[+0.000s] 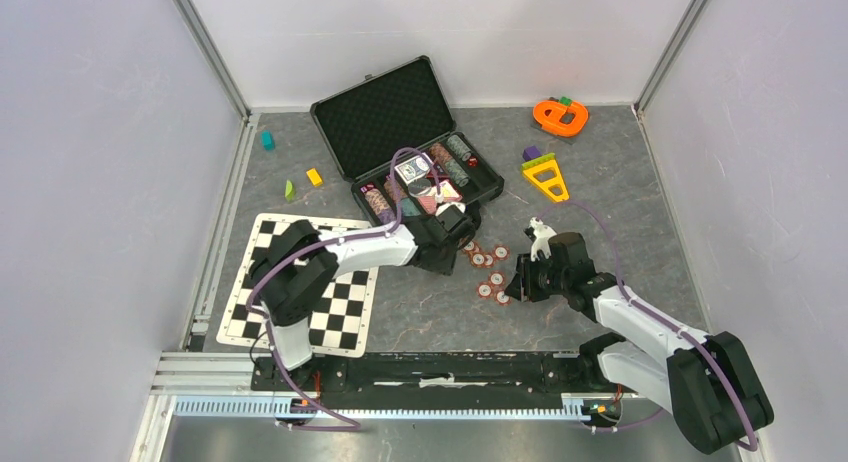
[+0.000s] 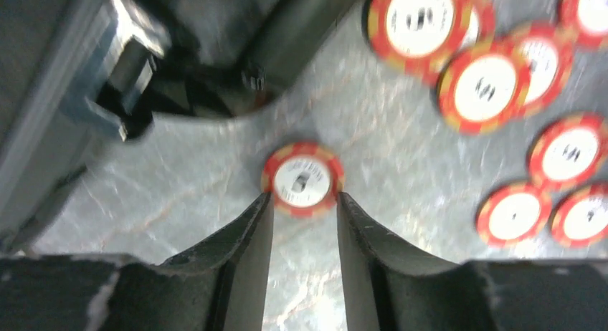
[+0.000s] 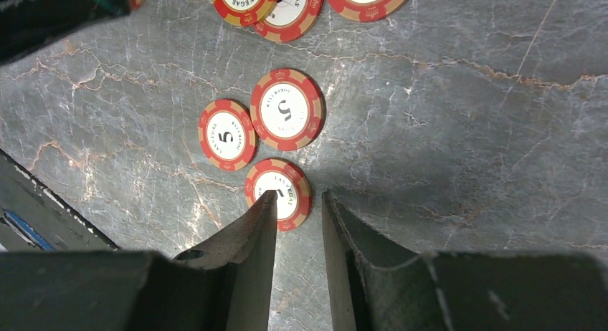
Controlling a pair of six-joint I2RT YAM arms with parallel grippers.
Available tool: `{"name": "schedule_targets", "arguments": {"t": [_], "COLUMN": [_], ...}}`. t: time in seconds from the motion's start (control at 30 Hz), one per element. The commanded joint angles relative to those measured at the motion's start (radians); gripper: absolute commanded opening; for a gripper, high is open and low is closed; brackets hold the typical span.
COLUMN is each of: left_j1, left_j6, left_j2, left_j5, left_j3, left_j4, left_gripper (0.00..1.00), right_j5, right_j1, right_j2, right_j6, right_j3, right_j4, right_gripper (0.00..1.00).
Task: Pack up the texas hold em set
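Note:
The black briefcase (image 1: 382, 117) lies open at the back, with coloured chip stacks and card decks in its foam tray. Red-white poker chips (image 1: 487, 255) are scattered on the table in front of it. My left gripper (image 1: 462, 232) is by the case's front. It stands open (image 2: 305, 198), its tips at either edge of one chip (image 2: 302, 175). Several more chips (image 2: 487, 87) lie to its right. My right gripper (image 1: 520, 280) is open (image 3: 299, 195) low over the table. Its left finger overlaps a chip (image 3: 287, 184), and two others (image 3: 287, 109) lie just beyond.
A black-white checkered mat (image 1: 310, 282) lies at the left under the left arm. An orange toy (image 1: 560, 115) and a yellow toy (image 1: 546, 177) sit at the back right. Small coloured blocks (image 1: 314, 177) lie left of the case. The left arm (image 3: 43, 16) shows in the right wrist view.

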Motion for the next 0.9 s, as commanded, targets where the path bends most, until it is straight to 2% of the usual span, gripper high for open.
{"name": "schedule_targets", "arguments": {"t": [0.0,0.13,0.27,0.3,0.4,0.5,0.7,0.87], "left_j1": [-0.005,-0.006,-0.007,-0.007,-0.007,-0.007,-0.006,0.005], "left_j6": [0.008,0.004,0.015,0.017,0.023,0.028,0.045,0.026], "left_j2": [-0.082,-0.167,-0.184,-0.181,-0.171,-0.143,-0.019,0.076], "left_j5": [0.108,0.099,0.072,0.059,0.062,0.064,0.063,0.031], "left_j3": [-0.094,-0.129,-0.101,-0.092,-0.073,-0.047,0.061,0.141], "left_j4": [-0.134,-0.141,-0.175,-0.178,-0.157,-0.122,-0.104,-0.162], "left_gripper": [0.39,0.4,0.42,0.48,0.75,0.83,0.82,0.77], "right_j5": [0.023,0.038,0.041,0.044,0.065,0.096,0.14,0.154], "right_j1": [0.003,0.002,0.003,0.002,0.002,0.002,0.002,0.001], "right_j2": [-0.005,0.007,0.022,0.021,0.019,0.012,-0.003,-0.005], "right_j6": [-0.025,-0.033,-0.036,-0.037,-0.043,-0.053,-0.069,-0.077], "right_j3": [0.042,0.051,0.06,0.061,0.068,0.084,0.104,0.11], "right_j4": [0.0,0.001,0.002,0.002,-0.006,-0.027,-0.051,-0.053], "right_gripper": [0.35,0.36,0.36,0.36,0.39,0.39,0.4,0.4]}}
